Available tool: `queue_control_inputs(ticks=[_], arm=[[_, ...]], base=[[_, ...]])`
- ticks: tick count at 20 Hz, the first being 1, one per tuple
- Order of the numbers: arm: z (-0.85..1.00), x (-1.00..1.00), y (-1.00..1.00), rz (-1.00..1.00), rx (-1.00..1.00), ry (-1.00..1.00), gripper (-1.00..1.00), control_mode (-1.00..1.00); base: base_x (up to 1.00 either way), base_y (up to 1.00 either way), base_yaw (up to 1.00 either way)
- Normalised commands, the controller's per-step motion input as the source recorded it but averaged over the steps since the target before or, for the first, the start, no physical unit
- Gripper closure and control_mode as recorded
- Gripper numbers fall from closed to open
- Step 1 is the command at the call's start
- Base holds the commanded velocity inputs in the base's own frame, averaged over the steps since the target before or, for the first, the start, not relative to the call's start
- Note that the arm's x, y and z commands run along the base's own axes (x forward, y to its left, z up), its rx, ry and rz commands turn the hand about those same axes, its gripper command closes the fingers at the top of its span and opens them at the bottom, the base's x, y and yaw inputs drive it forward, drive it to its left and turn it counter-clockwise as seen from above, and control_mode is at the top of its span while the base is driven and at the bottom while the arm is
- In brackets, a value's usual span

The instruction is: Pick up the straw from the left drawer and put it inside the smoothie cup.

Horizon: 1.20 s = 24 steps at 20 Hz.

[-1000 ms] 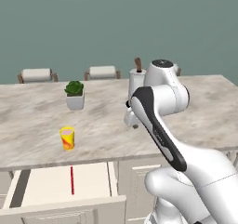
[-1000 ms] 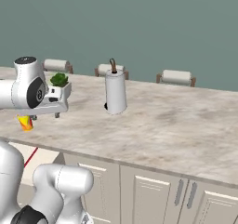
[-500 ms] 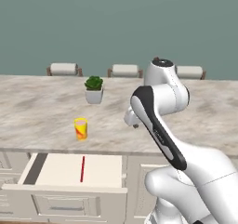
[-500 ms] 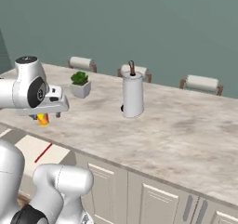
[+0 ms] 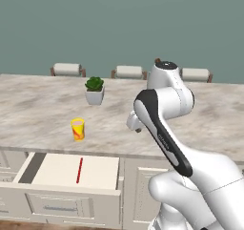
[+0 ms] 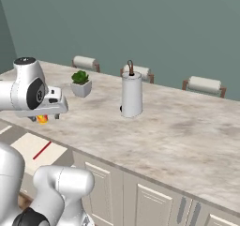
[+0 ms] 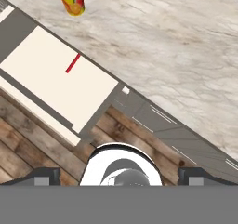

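The left drawer (image 5: 102, 164) stands pulled out with the straw (image 5: 79, 170) lying flat on its pale bottom, ungrasped. The smoothie cup (image 5: 77, 129) waits on the surface (image 5: 38, 109) just behind the drawer. The gripper (image 5: 135, 124) hangs above the surface, well apart from both, its fingers open, so picking and placing both remain.

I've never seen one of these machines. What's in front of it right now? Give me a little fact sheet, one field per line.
setting: simulated kitchen, marble counter
left drawer: pulled open
straw: red, lying flat on the drawer bottom
smoothie cup: yellow, upright on the counter behind the drawer
gripper: above the counter, right of the cup, holding nothing; open
other items: potted plant, paper towel roll
task progress: straw not yet picked up
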Motion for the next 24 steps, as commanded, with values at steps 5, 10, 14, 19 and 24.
queue_control_inputs(ticks=[5, 10, 14, 19, 24], arm=[[0.0, 0.0, 0.0, 0.0, 0.0, 0.0, -1.0, -1.0], [0.0, 0.0, 0.0, 0.0, 0.0, 0.0, -1.0, -1.0], [0.0, 0.0, 0.09, 0.01, 0.0, 0.0, -1.0, -1.0], [-0.22, 0.0, 0.77, 0.03, 0.0, 0.0, -1.0, -1.0], [-0.51, -0.04, 1.0, 0.07, 0.0, 0.03, -1.0, -1.0]], base=[[0.0, 0.0, 0.0], [0.0, 0.0, 0.0], [0.0, 0.0, 0.0], [0.0, 0.0, 0.0], [0.0, 0.0, 0.0]])
